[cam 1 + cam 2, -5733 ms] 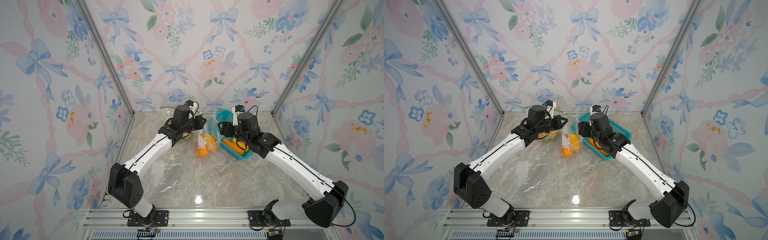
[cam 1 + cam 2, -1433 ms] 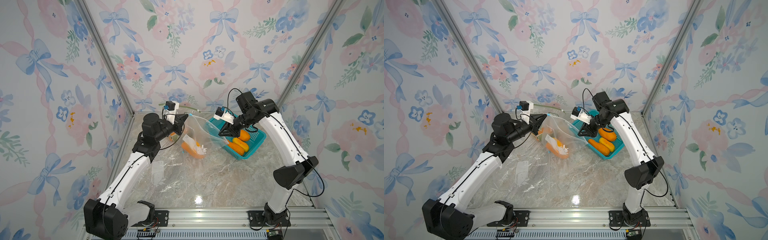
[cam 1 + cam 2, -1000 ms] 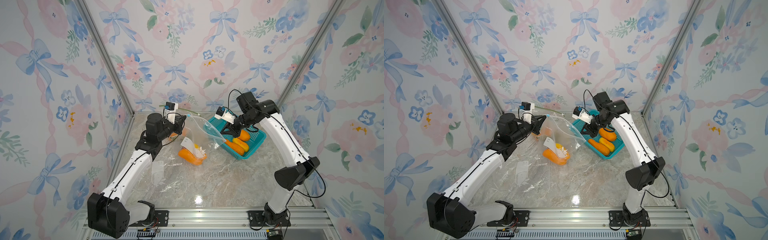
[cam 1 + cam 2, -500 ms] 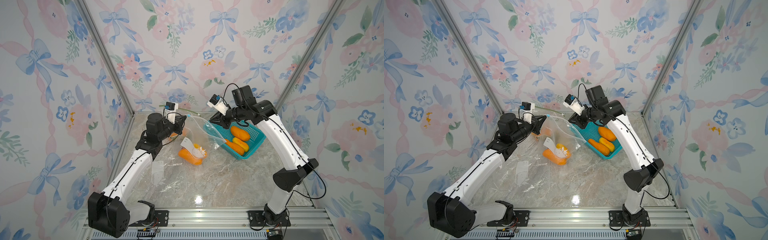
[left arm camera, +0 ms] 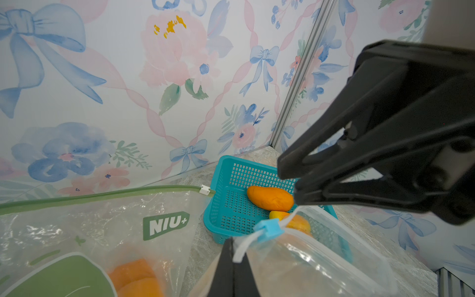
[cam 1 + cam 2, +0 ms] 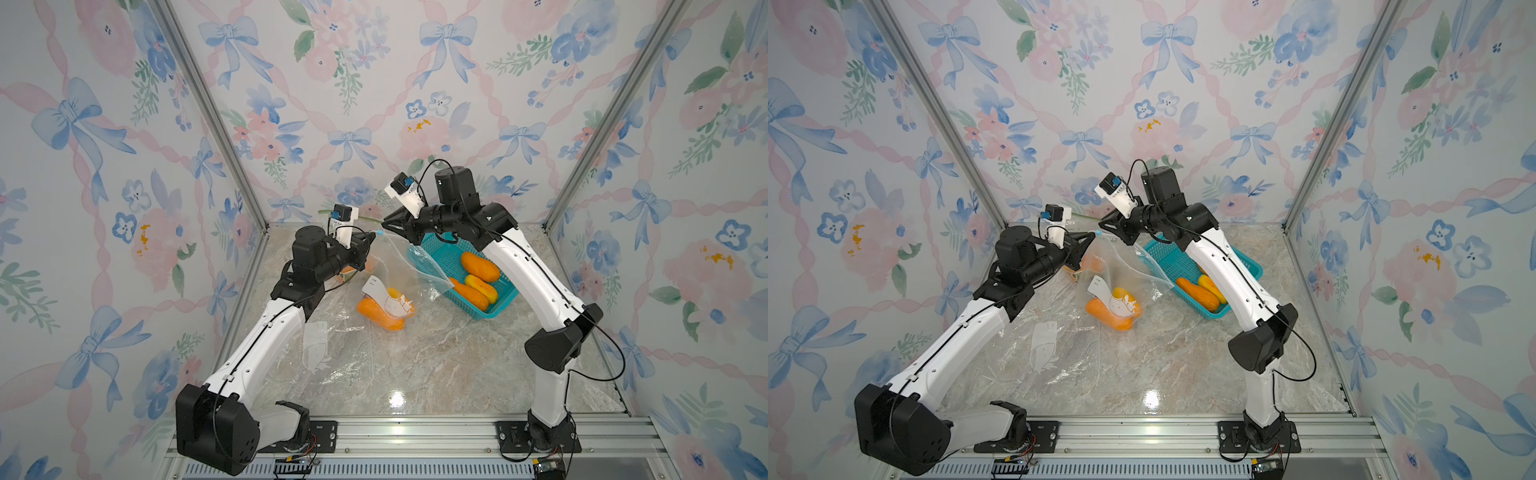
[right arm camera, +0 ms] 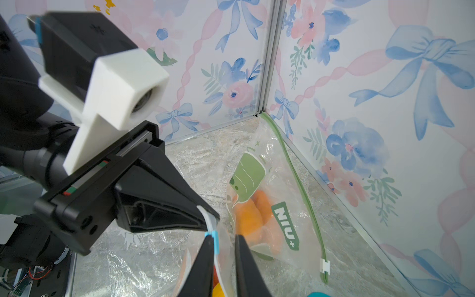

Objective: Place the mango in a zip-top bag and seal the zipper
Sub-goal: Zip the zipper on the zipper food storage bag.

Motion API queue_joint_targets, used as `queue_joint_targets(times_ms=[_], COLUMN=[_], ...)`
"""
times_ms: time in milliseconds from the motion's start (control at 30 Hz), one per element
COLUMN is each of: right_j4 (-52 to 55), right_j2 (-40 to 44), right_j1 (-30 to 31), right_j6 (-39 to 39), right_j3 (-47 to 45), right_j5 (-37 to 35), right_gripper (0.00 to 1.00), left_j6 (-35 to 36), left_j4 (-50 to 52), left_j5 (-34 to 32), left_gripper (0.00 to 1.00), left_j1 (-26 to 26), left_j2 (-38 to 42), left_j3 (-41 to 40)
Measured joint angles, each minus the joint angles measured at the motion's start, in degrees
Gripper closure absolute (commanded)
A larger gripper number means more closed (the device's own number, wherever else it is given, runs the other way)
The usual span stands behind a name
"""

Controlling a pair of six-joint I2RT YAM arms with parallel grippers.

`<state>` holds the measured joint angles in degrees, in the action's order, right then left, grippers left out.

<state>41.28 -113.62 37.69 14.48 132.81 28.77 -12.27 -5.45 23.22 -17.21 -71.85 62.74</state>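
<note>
OPERATOR: Report the station, largest item first.

TECHNICIAN: The table (image 6: 436,365) carries everything. The basket (image 6: 449,262) stands on it, below and behind the right pincer (image 7: 223,240), under that arm. The zip-top bag (image 6: 411,270) hangs by one top corner from the left pincer (image 5: 232,254). Its body slopes down from that pincer until the bottom rests on the table. The mango (image 6: 380,318) is inside the bag, at the bottom, well below both pincers. The slider (image 5: 268,227) sits on the zipper track, just beside the left pincer's tips.

OPERATOR: Pincer states?

TECHNICIAN: The left pincer is closed tight on the bag's corner strip. The right pincer is nearly tip to tip with the left, jaws narrowly apart. The slider lies just short of its fingers and is not clamped. The right pincer holds nothing.

OPERATOR: Step in hand?

TECHNICIAN: Loading is complete. Sealing has not begun. The slider stands at the held corner, and the track running away from it is open, its two edges spread apart.

OPERATOR: Next move?

TECHNICIAN: Judged requirement: bring the right pincer on to the slider and close it there, without snagging the film. After sealing, lower the left pincer until the bag lies slack on the table, and open it. If a gap shows in the track, re-grip the slider and run it again with the left pincer holding the corner taut.
</note>
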Motion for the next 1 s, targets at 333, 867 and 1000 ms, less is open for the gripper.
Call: queue_joint_targets(times_ms=[333,867,1000], right_j4=[0.79,2.73,3.19], right_j2=[-1.7,-1.7,-1.84], right_j1=[1.46,1.49,1.49], right_j6=[0.13,2.67,3.17], right_j3=[1.46,1.66,1.7], right_j5=[0.35,-0.63,-0.96], right_gripper=[0.8,0.72,0.79], left_j6=[0.0,0.0,0.0], left_j4=[0.0,0.0,0.0], left_j5=[0.2,0.17,0.17], left_gripper=[1.0,1.0,1.0], left_j1=[0.0,0.0,0.0], left_j2=[0.0,0.0,0.0], left_j3=[0.0,0.0,0.0])
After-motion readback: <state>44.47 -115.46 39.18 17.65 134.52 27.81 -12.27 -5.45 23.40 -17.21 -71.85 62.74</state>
